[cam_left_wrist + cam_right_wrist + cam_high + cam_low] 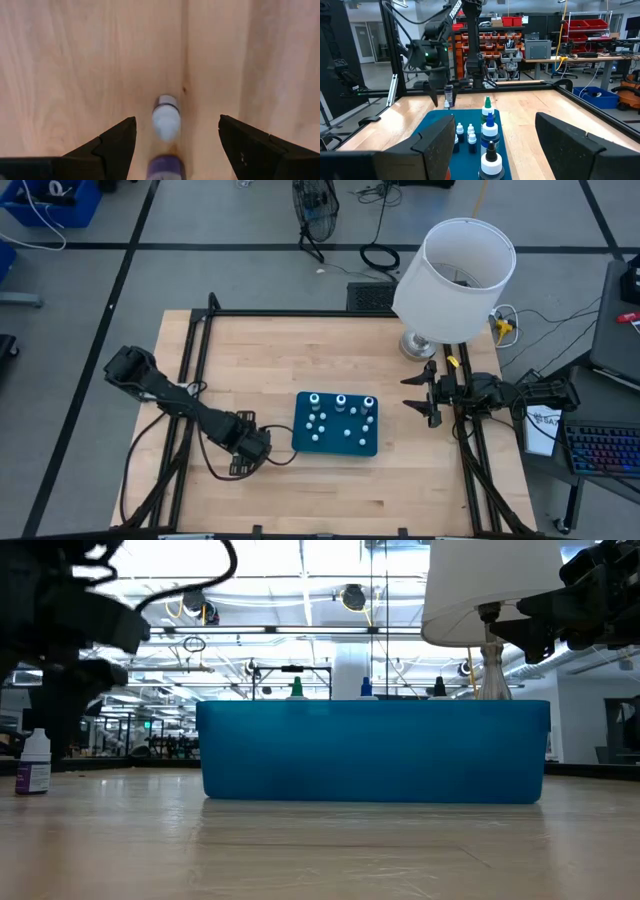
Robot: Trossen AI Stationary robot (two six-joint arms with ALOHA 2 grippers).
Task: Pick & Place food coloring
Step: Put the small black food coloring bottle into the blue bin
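The food coloring bottles [340,420] stand in a teal tray [300,442] at mid-table: three larger ones with pale caps in the far row, and several small whitish ones. One more small bottle [166,120], white-capped with a purple label, stands on the bare wood left of the tray; it also shows in the low view [33,762]. My left gripper [252,448] hangs above this bottle, pointing down. It is open, with a finger on either side [177,120] and clear of the bottle. A purple shape [165,167] sits at the wrist picture's lower edge. My right gripper [420,392] waits open by the table's right edge.
A table lamp with a white shade [455,265] stands on its base [418,343] at the far right corner, close to the right gripper. A black frame [300,313] runs round the table. Bare wood lies on the tray's near side.
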